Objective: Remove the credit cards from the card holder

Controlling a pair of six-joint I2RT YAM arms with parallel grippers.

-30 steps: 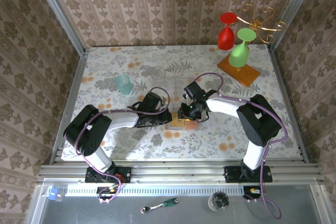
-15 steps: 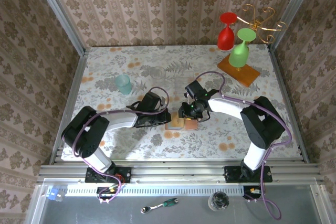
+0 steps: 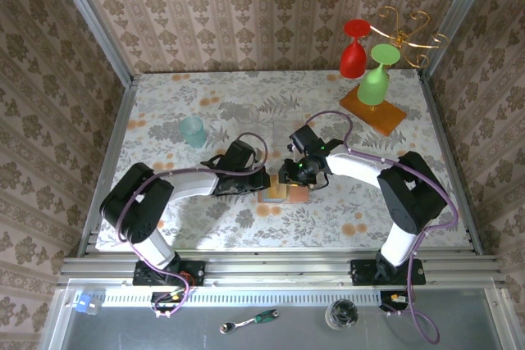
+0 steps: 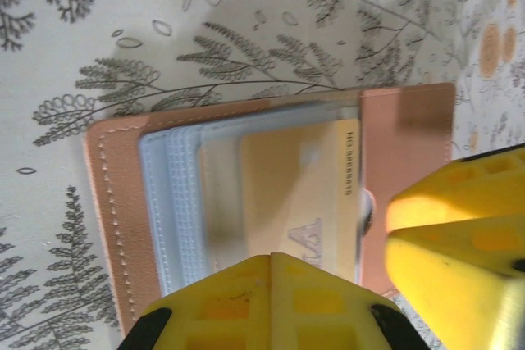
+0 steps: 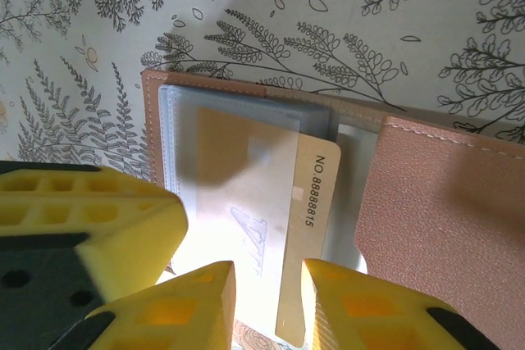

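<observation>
Right claw [image 5: 268,305] is down low over the open card holder [image 5: 443,219], its two yellow fingers a little apart, and the free edge of the orange-tan card [image 5: 310,202] runs right into the gap between them. The card lies flat, so the fingers sit either side of that edge and are not pinching it. The card is halfway out: its numbered strip is bare, while the rest lies under a clear sleeve [image 5: 246,133] on the grey-blue inside of the holder. Left claw [image 4: 271,297] has its fingers nearly shut, most likely pinching the holder's edge on the side opposite the tan flap, just beside the right claw. From above, both claws meet at the holder [image 3: 283,195] on the floral table [image 3: 205,96], arms reaching in from either side and covering much of it. Further out, a pale teal cup [image 3: 194,130] stands well apart to the left. In the far right corner a red goblet [image 3: 353,51] and a green goblet [image 3: 376,75] hang upside down from a gold rack [image 3: 408,32] on an orange wooden slab [image 3: 385,119].
</observation>
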